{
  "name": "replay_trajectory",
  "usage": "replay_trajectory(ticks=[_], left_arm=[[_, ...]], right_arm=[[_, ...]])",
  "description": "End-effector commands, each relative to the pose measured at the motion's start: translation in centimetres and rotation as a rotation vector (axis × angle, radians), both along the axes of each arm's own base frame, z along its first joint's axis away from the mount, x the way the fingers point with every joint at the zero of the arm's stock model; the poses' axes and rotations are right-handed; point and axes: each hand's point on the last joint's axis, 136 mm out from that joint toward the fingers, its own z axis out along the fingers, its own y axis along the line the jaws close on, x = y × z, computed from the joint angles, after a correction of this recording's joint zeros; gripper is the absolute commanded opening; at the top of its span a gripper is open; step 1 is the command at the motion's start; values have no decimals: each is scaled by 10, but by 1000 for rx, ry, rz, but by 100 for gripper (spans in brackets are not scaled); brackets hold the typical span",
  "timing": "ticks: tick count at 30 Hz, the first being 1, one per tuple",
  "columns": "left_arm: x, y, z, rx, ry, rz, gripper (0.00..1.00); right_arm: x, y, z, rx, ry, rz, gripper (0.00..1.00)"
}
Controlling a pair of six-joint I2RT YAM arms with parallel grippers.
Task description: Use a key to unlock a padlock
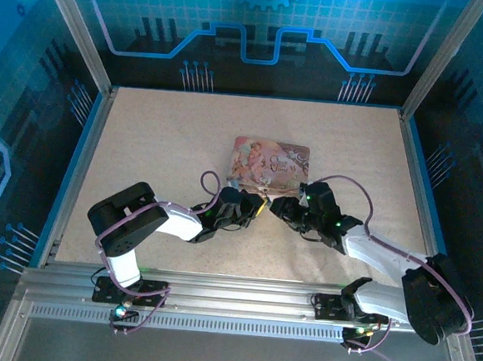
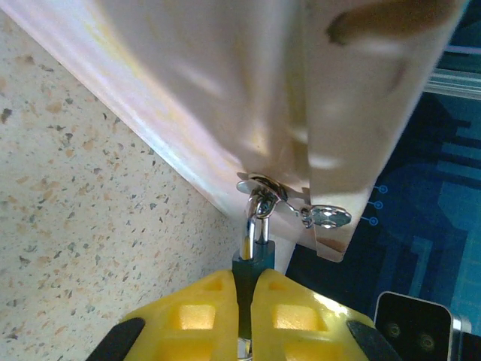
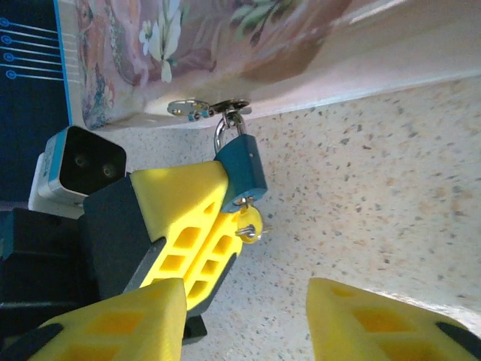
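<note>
Teal padlock (image 3: 239, 167) at tin (image 3: 248, 45) edge, tight in left jaws; right jaws apart over open tabletop (image 3: 391, 173).

In the left wrist view the tin (image 2: 225, 90) is a big blur and runs off the top edge; most of the padlock (image 2: 252, 263) is hidden between the yellow fingers (image 2: 195, 316) of the left gripper (image 2: 245, 284), and those fingers are cut off at the bottom; in the right wrist view the key (image 3: 250, 222) is small but its yellow head shows clearly; the right gripper (image 3: 246, 297) is cut off at the bottom too; from above, the spot where both grippers meet is too small to make out.
</note>
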Motion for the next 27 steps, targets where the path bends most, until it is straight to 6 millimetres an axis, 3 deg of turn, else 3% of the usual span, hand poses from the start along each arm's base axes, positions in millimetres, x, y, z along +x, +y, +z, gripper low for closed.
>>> replay_trajectory(ticks=[1, 8, 12, 19, 27], left_arm=[[6, 1, 18, -18, -53, 22, 10], [5, 0, 20, -22, -58, 17, 10], [5, 0, 21, -25, -56, 16, 10], [4, -1, 21, -27, -57, 13, 10], [5, -1, 20, -28, -53, 12, 10]], right_arm=[[-1, -19, 8, -97, -84, 39, 54], [9, -40, 83, -247, -427, 109, 83], [9, -51, 115, -354, -624, 155, 99], [-4, -57, 143, -531, -939, 296, 100], [-21, -52, 147, -669, -1124, 497, 100]])
